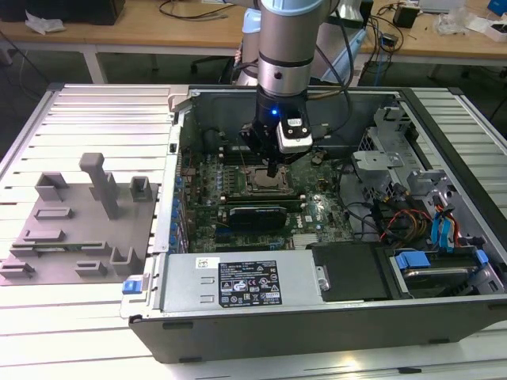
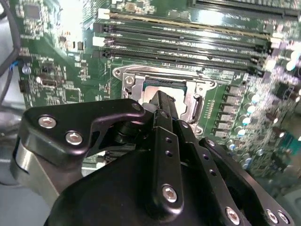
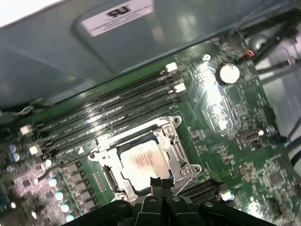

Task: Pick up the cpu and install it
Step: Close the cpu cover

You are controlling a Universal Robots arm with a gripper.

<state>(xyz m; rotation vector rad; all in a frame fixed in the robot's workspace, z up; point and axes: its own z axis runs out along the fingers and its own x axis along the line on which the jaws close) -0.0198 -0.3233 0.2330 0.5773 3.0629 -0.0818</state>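
The gripper (image 3: 160,184) is hanging low inside the open computer case (image 1: 317,336), directly over the processor socket (image 3: 181,153) on the motherboard (image 1: 321,212). In the first wrist view its two fingers are pressing together with no visible gap and are gripping nothing. Their tips are sitting just at the edge of the cpu (image 3: 142,162). The cpu is lying flat inside the socket's metal frame, pale top up, beside the rows of memory slots (image 3: 108,106). Judging from that, the picking up and placing are done and the work is standing at the seating stage, with the chip in place and let go. Any further move here is calling for a light, straight touch, since a sideways shove or a tilted chip could harm the socket's contacts. Whether the tips are touching the chip or hovering just above it is hard to tell, and whether the frame is clamped down over it cannot be made out. In the second wrist view the gripper's black body is covering the near part of the socket.
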